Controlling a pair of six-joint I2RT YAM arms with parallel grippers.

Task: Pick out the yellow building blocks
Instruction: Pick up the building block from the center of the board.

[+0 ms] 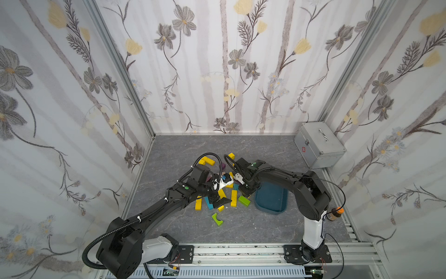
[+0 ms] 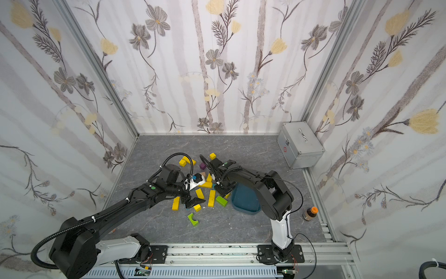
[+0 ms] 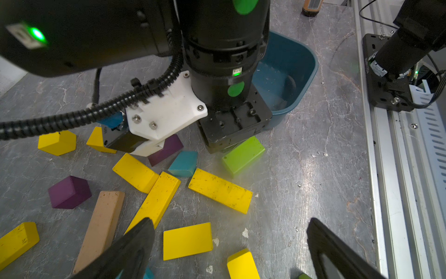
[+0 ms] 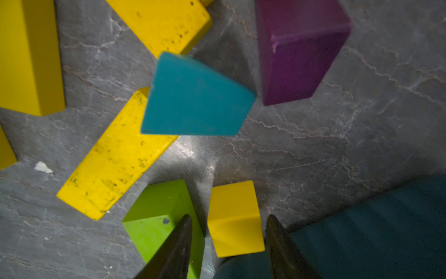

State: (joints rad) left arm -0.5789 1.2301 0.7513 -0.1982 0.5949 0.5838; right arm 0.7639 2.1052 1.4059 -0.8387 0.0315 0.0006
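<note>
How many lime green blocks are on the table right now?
2. One rectangular green block lies beside the blue tray; one green block with an arched cutout lies alone, nearer the robot. More may be hidden.

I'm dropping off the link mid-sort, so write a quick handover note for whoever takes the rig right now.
Left gripper: open wide, empty, above the yellow building blocks, which lie scattered among other-coloured blocks.
Right gripper: fingers straddle a small yellow cube beside the teal tray; whether it grips is unclear.
Done: no yellow block visible in the tray.
Left: all the yellows, probably starting with that cube.
</note>
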